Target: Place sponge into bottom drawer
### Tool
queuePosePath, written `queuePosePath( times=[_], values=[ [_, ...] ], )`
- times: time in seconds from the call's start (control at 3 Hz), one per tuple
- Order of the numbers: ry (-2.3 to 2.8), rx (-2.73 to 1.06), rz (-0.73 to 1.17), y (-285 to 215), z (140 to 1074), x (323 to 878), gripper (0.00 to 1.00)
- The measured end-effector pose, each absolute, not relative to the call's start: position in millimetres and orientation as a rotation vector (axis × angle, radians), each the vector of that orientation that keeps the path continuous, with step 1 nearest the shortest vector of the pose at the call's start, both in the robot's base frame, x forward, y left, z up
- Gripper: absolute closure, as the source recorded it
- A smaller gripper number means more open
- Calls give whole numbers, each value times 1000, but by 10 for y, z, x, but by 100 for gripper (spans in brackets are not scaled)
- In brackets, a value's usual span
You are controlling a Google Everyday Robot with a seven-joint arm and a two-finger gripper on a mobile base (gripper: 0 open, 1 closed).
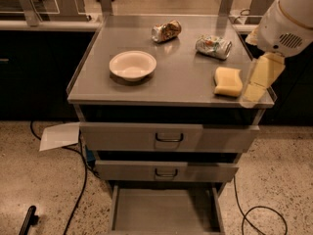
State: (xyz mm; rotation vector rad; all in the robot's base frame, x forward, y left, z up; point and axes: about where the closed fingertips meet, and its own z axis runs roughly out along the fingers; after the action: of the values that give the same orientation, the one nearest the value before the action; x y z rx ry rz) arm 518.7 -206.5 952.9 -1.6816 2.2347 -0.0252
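The pale yellow sponge (228,81) lies flat on the grey cabinet top (181,84) near its right front corner. My gripper (259,80) hangs just right of the sponge, over the top's right edge, its pale yellow fingers pointing down and left. It holds nothing. The bottom drawer (164,210) is pulled out below, showing a bare grey floor.
A white bowl (132,65) sits left of centre on the top. Two crushed cans (166,31) (213,46) lie toward the back. Two shut drawers with loop handles (168,138) sit above the open one. Cables (73,199) and a sheet of paper (59,135) lie on the floor.
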Motion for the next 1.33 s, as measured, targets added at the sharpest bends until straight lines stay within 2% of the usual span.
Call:
queuePosePath(
  times=[0.67, 1.33],
  values=[
    [2317, -1625, -11, -2212, 9281, 5327, 0],
    [2130, -1658, 93, -2177, 9240, 5330, 0]
  ],
)
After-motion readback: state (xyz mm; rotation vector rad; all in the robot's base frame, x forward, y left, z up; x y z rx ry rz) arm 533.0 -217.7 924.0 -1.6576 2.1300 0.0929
